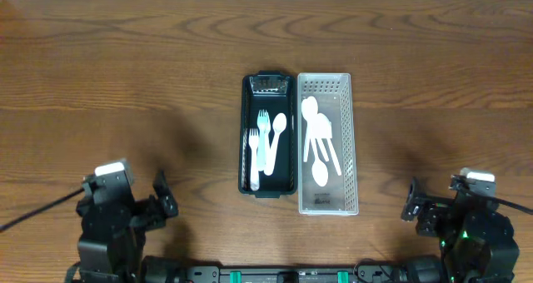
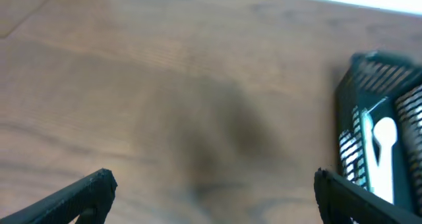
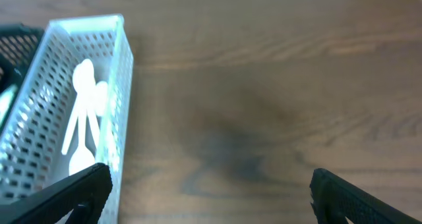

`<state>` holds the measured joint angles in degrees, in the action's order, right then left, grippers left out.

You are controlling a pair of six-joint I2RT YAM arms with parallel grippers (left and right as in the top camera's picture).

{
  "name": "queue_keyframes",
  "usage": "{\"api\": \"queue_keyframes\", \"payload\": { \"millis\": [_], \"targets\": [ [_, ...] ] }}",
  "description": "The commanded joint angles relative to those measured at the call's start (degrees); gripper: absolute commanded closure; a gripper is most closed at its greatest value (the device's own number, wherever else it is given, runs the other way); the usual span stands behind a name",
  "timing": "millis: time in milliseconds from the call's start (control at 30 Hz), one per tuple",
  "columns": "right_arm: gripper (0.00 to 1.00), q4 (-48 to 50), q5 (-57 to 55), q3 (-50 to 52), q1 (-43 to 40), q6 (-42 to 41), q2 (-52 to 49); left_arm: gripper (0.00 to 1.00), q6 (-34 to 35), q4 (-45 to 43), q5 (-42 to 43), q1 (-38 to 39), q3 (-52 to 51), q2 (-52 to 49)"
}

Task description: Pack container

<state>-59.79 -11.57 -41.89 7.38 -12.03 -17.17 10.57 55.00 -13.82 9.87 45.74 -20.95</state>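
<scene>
Two long baskets stand side by side at the table's middle. The black basket [image 1: 246, 133] on the left holds white plastic forks [image 1: 263, 141] and a spoon [image 1: 281, 126]. The white basket [image 1: 350, 141] on the right holds several white spoons [image 1: 319, 141]. My left gripper [image 1: 162, 198] is moving, open, high above the front left area, far from both baskets, with nothing between its fingers. My right gripper [image 1: 414, 201] is open at the front right, also holding nothing. The left wrist view catches the black basket [image 2: 346, 99] at its right edge; the right wrist view shows the white basket [image 3: 122, 66] at its left.
Bare wooden tabletop [image 1: 125, 83] stretches left, right and behind the baskets. The arms' bases [image 1: 275, 273] sit along the front edge.
</scene>
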Motion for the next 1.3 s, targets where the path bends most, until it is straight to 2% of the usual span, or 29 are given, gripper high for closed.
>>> {"api": "queue_keyframes", "payload": {
  "millis": [0,133,700,867,967,1100,1267],
  "targets": [
    [0.01,-1.95,-0.63,0.35,0.52,-1.20,0.20,0.02,0.66,2.10,-2.12,0.20,-0.37,0.50],
    [0.01,-5.42,-0.63,0.35,0.52,-1.22,0.20,0.02,0.66,4.35,-2.10,0.20,-0.37,0.48],
    [0.01,-5.31,-0.63,0.35,0.50,-1.20,0.52,0.02,0.66,4.96,-2.10,0.20,-0.37,0.48],
    [0.01,-4.48,0.02,0.37,-0.94,-1.05,5.86,0.02,0.66,4.96,-2.12,0.20,-0.37,0.48],
    [0.01,-0.50,1.57,2.19,-1.05,3.19,10.99,0.02,0.66,4.96,-2.12,0.20,-0.37,0.48],
    [0.01,8.35,3.76,9.44,-1.75,7.28,15.91,0.02,0.66,4.96,-2.12,0.20,-0.37,0.48],
    [0.01,27.93,7.72,21.51,-2.23,10.12,16.63,0.02,0.66,4.98,-2.12,0.20,-0.37,0.48]
  ]
}}
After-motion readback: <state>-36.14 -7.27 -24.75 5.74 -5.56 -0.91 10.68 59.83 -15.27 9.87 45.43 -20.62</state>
